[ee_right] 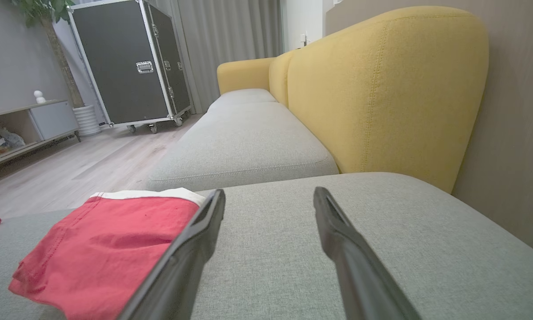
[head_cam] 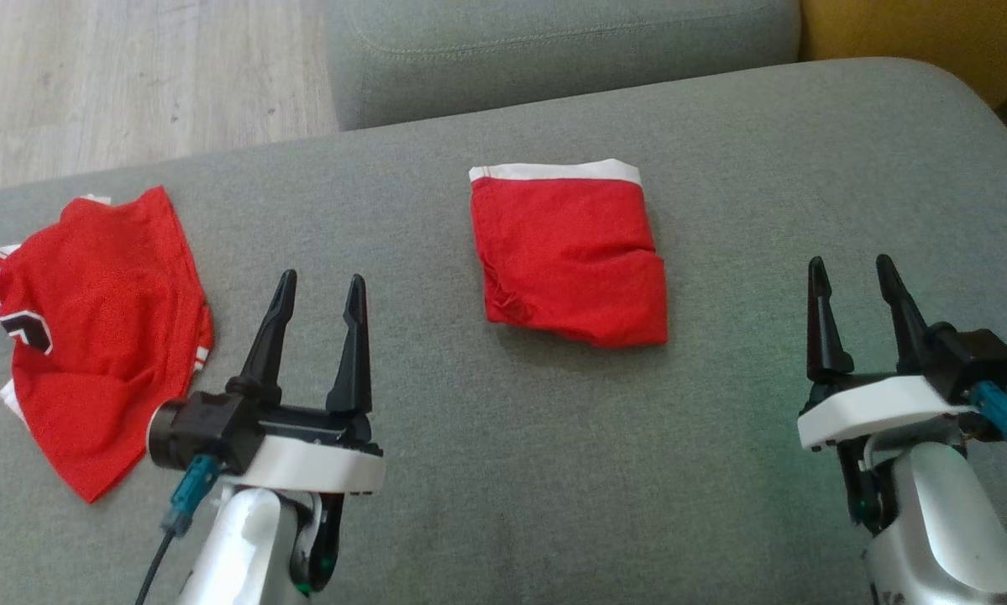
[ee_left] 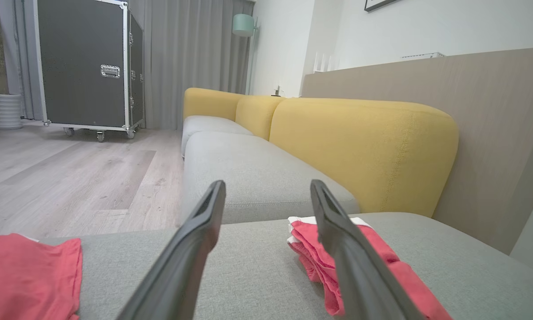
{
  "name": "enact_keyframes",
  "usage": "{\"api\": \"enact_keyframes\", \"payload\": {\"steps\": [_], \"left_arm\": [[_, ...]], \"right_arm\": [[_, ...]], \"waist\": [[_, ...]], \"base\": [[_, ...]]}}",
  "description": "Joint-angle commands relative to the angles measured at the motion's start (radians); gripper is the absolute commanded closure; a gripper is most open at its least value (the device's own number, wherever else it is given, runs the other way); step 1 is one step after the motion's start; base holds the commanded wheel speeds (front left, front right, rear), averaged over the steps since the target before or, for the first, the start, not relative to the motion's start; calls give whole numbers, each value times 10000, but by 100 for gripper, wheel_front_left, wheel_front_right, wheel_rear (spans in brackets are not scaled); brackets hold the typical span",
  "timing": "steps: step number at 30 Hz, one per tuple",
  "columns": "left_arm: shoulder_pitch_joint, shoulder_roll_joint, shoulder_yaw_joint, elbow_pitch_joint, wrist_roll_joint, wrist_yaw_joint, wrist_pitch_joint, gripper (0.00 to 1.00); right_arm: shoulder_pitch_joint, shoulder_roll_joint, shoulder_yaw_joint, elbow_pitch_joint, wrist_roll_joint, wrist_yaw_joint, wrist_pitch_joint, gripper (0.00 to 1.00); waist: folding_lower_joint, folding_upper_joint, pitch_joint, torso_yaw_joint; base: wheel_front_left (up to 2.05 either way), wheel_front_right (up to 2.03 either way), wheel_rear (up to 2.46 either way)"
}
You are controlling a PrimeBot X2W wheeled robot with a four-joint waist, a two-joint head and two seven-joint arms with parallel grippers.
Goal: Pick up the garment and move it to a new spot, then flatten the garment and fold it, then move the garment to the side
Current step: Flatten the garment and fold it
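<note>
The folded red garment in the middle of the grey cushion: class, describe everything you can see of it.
The folded red garment looks like soft, thin fabric, with a white band along its far edge. It is folded into a rough, slightly skewed rectangle of several layers, lightly creased and puckered at its near left corner. It lies flat on the grey seat cushion, the one thing touching it. The open left gripper and the open right gripper stand apart from it on either side.
</note>
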Motion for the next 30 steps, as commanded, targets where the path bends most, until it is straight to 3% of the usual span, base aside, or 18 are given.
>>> {"api": "enact_keyframes", "payload": {"steps": [1,3,4,5,6,15,22,30], "left_arm": [[-255,81,362,-398,-39,65,-80,0],[-298,81,302,-434,-35,59,-80,0],[-339,81,272,-452,-31,54,-80,0],[-394,81,242,-473,-27,47,-80,0],[-457,81,209,-491,-17,35,-80,0],[-1031,81,-364,-428,50,-42,-80,0],[-1367,81,-555,-400,-11,1,-80,0],[-1436,81,-646,-436,-102,68,-80,0]], "right_arm": [[-286,92,202,-449,-110,-7,-108,0],[-296,116,193,-548,-142,-7,-108,0],[-327,122,237,-554,-141,-7,-108,7],[-378,126,291,-546,-143,-7,-108,70],[-448,128,345,-537,-128,-7,-108,100],[-1567,133,198,422,-420,-7,-108,100],[-3255,-195,36,3055,-818,-7,-106,100],[-4326,-318,102,5728,-1207,-7,6,100]], "waist": [[0,0,60,24],[0,0,176,91],[0,0,241,140],[0,0,320,200],[0,0,406,272],[0,0,1229,1339],[0,0,1850,2379],[0,0,2038,2689]], "base": [[0,0,0],[0,0,0],[0,0,0],[0,0,0],[0,0,0],[0,0,0],[0,0,0],[0,0,0]]}}
